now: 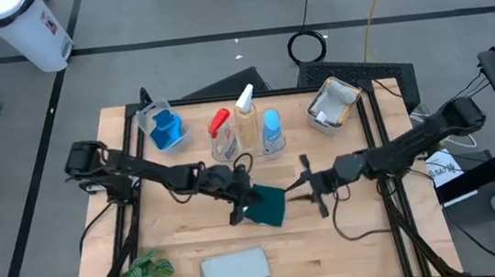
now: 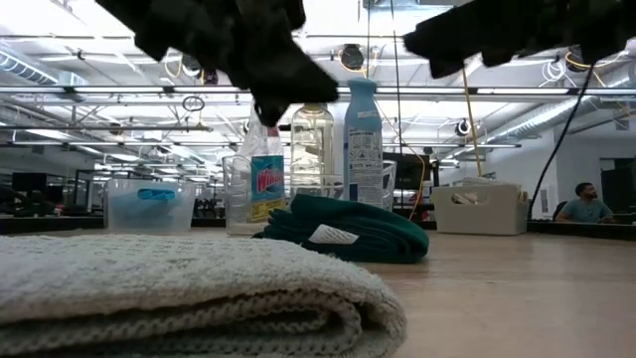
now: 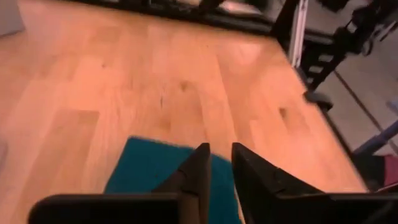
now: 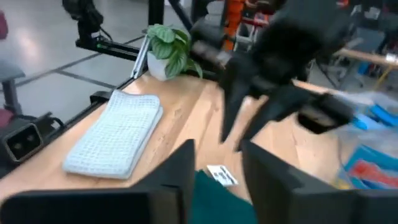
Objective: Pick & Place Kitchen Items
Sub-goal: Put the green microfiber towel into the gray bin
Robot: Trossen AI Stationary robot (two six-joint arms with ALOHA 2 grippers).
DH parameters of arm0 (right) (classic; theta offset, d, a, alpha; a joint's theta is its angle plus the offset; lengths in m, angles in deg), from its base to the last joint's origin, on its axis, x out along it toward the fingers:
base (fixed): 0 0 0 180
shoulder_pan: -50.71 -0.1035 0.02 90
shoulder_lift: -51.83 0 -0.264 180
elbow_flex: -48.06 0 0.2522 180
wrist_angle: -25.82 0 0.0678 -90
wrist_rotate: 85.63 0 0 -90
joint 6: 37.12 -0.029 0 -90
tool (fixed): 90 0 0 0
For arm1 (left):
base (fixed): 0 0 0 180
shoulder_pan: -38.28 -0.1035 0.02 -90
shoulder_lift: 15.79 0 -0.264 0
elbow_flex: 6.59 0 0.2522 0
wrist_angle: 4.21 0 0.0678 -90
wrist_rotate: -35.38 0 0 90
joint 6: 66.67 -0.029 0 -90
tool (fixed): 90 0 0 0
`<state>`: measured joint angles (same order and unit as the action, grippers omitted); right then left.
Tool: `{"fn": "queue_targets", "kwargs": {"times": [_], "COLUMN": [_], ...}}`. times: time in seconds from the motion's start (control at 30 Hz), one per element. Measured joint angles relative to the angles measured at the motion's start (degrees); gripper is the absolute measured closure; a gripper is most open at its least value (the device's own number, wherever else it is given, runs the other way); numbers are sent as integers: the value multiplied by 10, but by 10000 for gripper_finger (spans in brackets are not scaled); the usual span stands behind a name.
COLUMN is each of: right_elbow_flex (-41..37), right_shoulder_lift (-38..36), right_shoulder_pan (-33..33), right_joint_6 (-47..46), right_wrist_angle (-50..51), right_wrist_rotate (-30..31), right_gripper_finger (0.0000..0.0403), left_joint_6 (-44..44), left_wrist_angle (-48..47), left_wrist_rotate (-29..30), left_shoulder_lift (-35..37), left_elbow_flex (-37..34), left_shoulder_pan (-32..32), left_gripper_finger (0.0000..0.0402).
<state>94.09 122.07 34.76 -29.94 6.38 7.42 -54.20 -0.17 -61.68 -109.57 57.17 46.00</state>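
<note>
High view: both grippers, left (image 1: 239,211) and right (image 1: 311,185), slightly parted, empty, flanking the teal cloth (image 1: 267,206), probably just set down.

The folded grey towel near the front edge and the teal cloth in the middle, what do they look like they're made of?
The grey towel looks like thick woven cotton: a matte, bumpy waffle-like texture shows up close. The teal cloth looks like a softer, smoother fabric, possibly microfibre: it slumps in rounded folds and carries a small white sewn label. Neither fibre can be confirmed by sight.
</note>
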Motion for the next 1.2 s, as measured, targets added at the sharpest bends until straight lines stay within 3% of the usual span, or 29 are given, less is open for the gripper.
{"fn": "queue_targets", "kwargs": {"times": [0.13,0.23,0.43,0.53,0.83,1.07,1.2], "right_elbow_flex": [0,0,0,4,94,120,120], "right_shoulder_lift": [91,142,221,249,292,320,332], "right_shoulder_pan": [-25,-43,-77,-87,-89,-60,-40], "right_joint_6": [44,72,155,198,236,269,269], "right_wrist_angle": [-86,-81,-61,-45,142,140,144], "right_wrist_rotate": [28,79,178,208,205,192,161], "right_gripper_finger": [226,178,129,128,153,170,201], "left_joint_6": [12,0,-18,-18,-20,-23,-20], "left_wrist_angle": [-32,-62,-70,-71,-74,-75,-80], "left_wrist_rotate": [0,1,1,1,1,1,1], "left_shoulder_lift": [46,69,76,76,76,76,76], "left_elbow_flex": [0,1,1,1,1,1,1], "left_shoulder_pan": [0,1,1,1,1,1,1], "left_gripper_finger": [304,289,273,273,272,272,272]}}
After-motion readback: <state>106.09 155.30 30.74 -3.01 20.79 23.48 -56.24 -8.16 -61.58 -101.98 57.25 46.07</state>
